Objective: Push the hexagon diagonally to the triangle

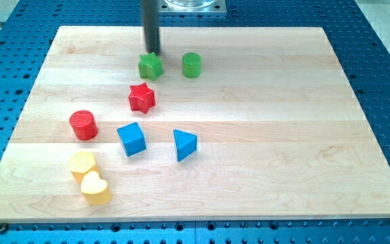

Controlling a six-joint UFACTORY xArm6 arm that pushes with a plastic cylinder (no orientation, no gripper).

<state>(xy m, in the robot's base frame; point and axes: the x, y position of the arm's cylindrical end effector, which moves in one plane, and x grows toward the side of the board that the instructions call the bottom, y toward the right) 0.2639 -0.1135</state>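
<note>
My tip (152, 53), a plain rod without jaws, is just behind the green star block (150, 66); the yellow hexagon block (82, 164) sits well left of the blue triangle block (184, 144).

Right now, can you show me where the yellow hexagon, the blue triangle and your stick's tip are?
yellow hexagon block (82, 165): camera view, on its flat top face.
blue triangle block (185, 144): camera view, on its front face.
my tip (152, 54): camera view, the rod's very end, just behind the green star block (150, 66).

The dark rod stands upright, my tip (152, 52) near the view's top.
</note>
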